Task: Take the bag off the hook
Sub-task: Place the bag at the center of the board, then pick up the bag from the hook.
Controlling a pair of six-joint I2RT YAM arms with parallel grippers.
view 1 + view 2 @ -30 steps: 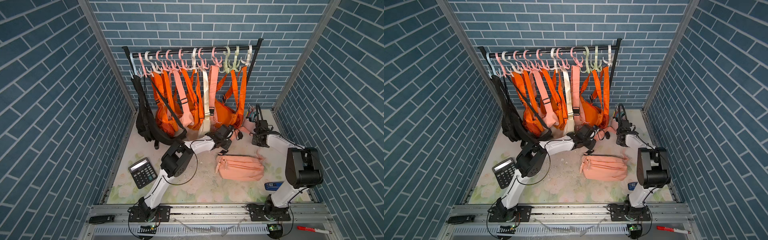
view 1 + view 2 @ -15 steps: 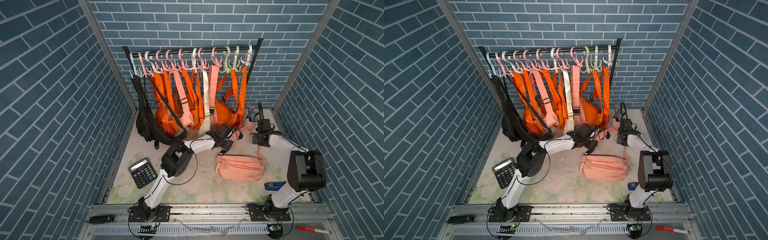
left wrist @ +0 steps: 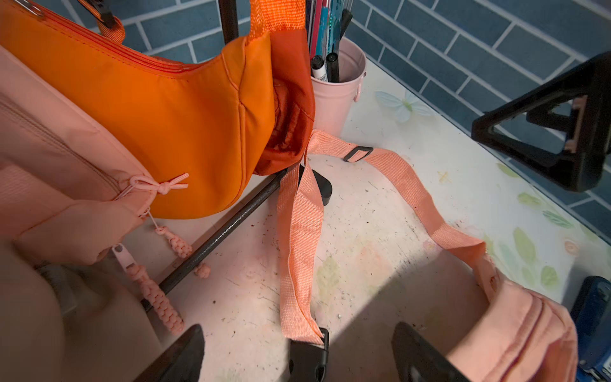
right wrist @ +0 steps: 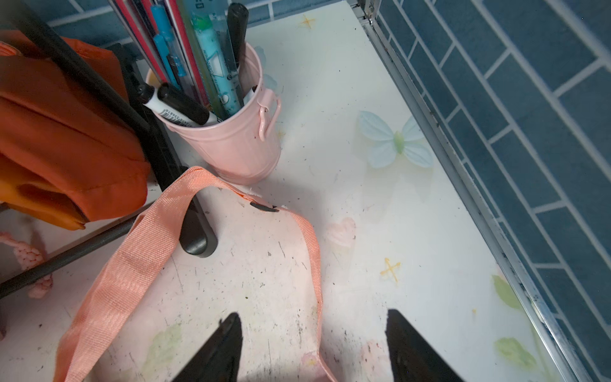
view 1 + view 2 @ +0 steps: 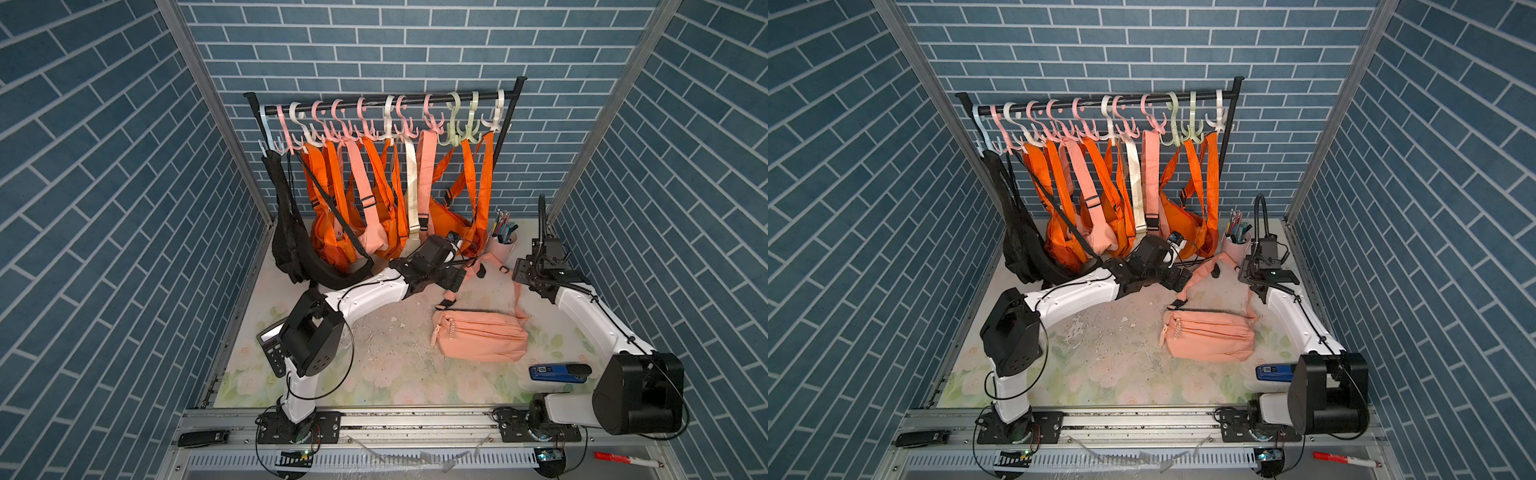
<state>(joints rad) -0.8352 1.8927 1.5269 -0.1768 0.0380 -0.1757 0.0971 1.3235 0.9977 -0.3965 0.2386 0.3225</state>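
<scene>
Peach nylon waist bag: lies flat on the table, off the hooks, zip pulls at the end nearer the left arm.
Strap: slack on the table, looping from the bag back to the pink pen bucket.
Left fingers: spread wide, holding nothing.
Left wrist only: the strap's black buckle lies between the left fingers.
Right fingers: spread wide, empty, above the strap loop.
Top views: orange bags hang from the rack.
Edges: metal side rail near the right fingers; rack foot touching the strap.
Open room: bare table in front of the bag.
</scene>
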